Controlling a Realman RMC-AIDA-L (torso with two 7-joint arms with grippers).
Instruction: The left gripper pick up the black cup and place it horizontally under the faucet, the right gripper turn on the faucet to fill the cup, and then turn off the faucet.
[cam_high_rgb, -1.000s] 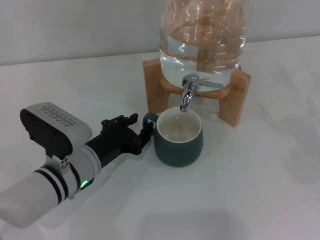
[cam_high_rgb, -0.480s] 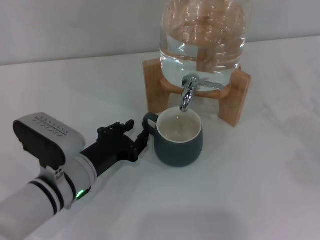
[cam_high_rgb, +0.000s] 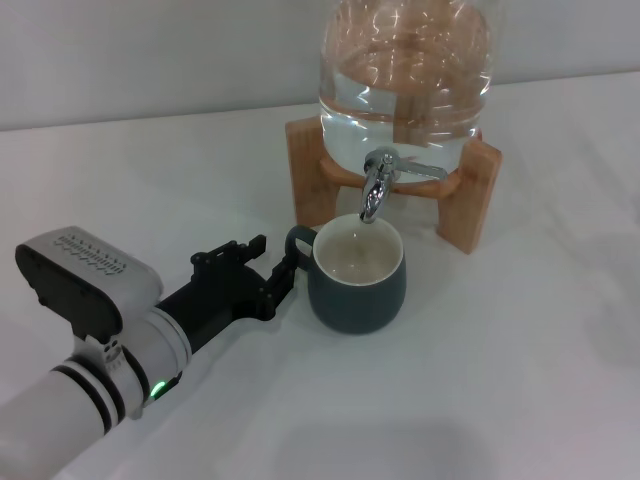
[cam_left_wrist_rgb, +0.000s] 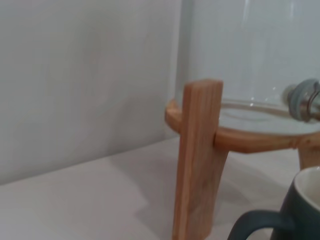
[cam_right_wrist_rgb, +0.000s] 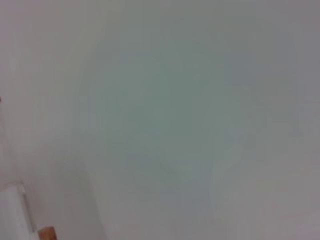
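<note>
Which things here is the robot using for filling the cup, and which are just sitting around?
For the job:
- black cup
- faucet
- left gripper, beside the cup's handle

Just there:
- wooden stand
- white table

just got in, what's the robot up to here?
The squat dark charcoal cup with a cream inside stands upright on the white table, directly under the chrome faucet of the clear glass water jar on its wooden stand. The left gripper sits open just beside the cup's loop handle, not holding it. No water is running. The right gripper is out of view.
</note>
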